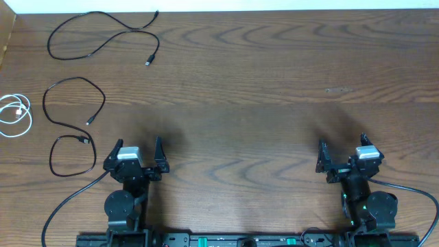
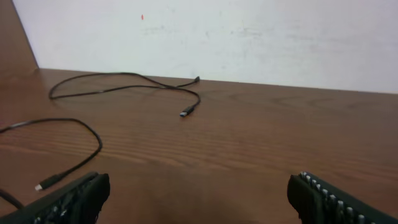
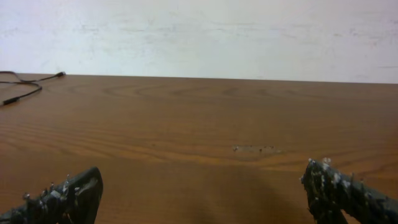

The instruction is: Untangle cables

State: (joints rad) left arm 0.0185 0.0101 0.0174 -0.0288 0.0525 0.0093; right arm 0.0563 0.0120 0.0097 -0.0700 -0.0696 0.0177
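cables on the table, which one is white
The small coiled cable at the far left edge of the table, partly cut off in the overhead view. The two black cables beside it lie as larger open loops.

1. thin white coiled cable (image 1: 14, 115): loops clipped by the overhead view's left edge; plug too small to identify.
2. thin black looped cable (image 2: 98, 144): leaves the left wrist view at its left edge; plug type unreadable.
3. far thin black cable (image 3: 37, 88): only the two end sections lie inside the right wrist view.
4. left gripper (image 2: 198, 190), right gripper (image 3: 202, 193): fingers (image 2: 71, 198) cut by the lower edge in both wrist views.
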